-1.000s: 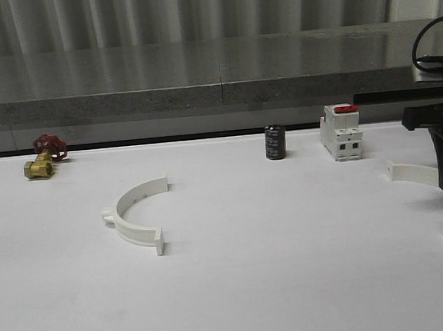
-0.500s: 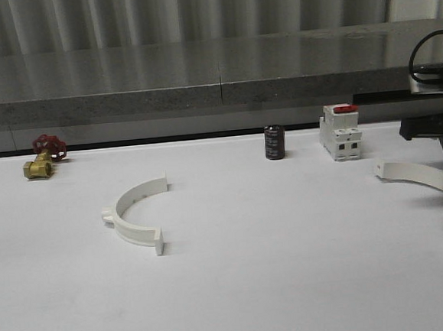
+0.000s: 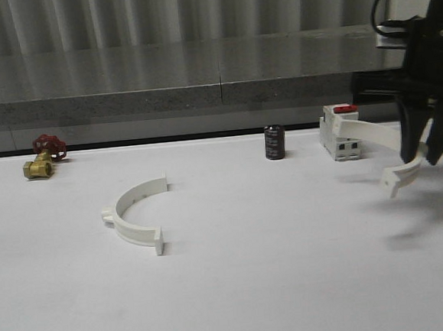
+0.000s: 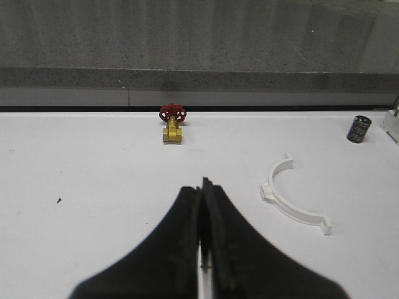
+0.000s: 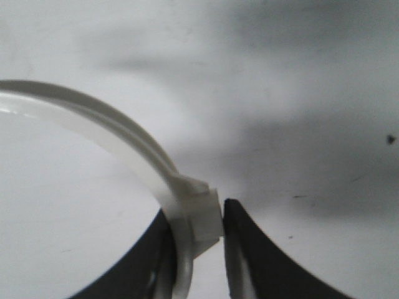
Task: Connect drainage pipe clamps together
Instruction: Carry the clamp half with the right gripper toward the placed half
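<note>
One white half-ring drainage pipe clamp (image 3: 137, 216) lies flat on the white table, left of centre; the left wrist view has it too (image 4: 292, 199). The second clamp (image 3: 379, 144) hangs in the air at the right, lifted off the table, with my right gripper (image 3: 426, 154) shut on it. In the right wrist view its band (image 5: 118, 143) curves away from the fingers (image 5: 249, 255), which pinch it near a boxy tab. My left gripper (image 4: 203, 187) is shut and holds nothing, hovering over bare table short of the lying clamp.
A brass valve with a red handle (image 3: 43, 158) sits at the far left. A small black cylinder (image 3: 274, 142) and a white breaker with a red switch (image 3: 340, 133) stand at the back, just behind the lifted clamp. A grey ledge (image 3: 201, 98) borders the table's far edge.
The right gripper has risen and shifted left with the second clamp, which has left the table and now hangs in front of the breaker. The left clamp has not moved.
</note>
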Available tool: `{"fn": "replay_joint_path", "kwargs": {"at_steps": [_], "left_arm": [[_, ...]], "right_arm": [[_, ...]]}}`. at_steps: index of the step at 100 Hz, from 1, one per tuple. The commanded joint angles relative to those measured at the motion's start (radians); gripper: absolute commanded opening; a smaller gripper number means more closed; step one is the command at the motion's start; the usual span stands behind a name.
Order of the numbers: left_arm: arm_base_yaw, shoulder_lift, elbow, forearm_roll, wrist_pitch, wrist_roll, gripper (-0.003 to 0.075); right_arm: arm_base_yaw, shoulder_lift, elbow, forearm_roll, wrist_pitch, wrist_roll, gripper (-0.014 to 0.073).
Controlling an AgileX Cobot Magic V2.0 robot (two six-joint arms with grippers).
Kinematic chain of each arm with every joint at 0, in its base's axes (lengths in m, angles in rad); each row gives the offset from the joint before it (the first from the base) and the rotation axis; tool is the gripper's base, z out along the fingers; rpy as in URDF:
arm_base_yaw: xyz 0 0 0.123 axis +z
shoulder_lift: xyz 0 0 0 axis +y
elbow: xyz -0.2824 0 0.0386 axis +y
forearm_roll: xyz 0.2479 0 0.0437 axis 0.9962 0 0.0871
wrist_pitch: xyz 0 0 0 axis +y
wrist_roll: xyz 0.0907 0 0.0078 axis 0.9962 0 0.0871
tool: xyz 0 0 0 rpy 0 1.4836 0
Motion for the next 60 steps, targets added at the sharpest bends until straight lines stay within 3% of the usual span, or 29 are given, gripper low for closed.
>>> {"fn": "replay_joint_path", "kwargs": {"at_steps": [1,21,60], "left_arm": [[0.001,0.013,-0.024,-0.003,-0.071,0.0,-0.0021],[0.001,0.013,-0.024,-0.003,-0.071,0.0,-0.0021],[0.001,0.013,-0.024,-0.003,-0.071,0.0,-0.0021]], "right_arm": [[0.065,-0.055,-0.028,-0.01,-0.002,0.043,0.006],[0.191,-0.047,-0.054,-0.011,-0.02,0.139,0.006],[0.297,0.103,-0.268,-0.047,0.026,0.276,0.006]]}}
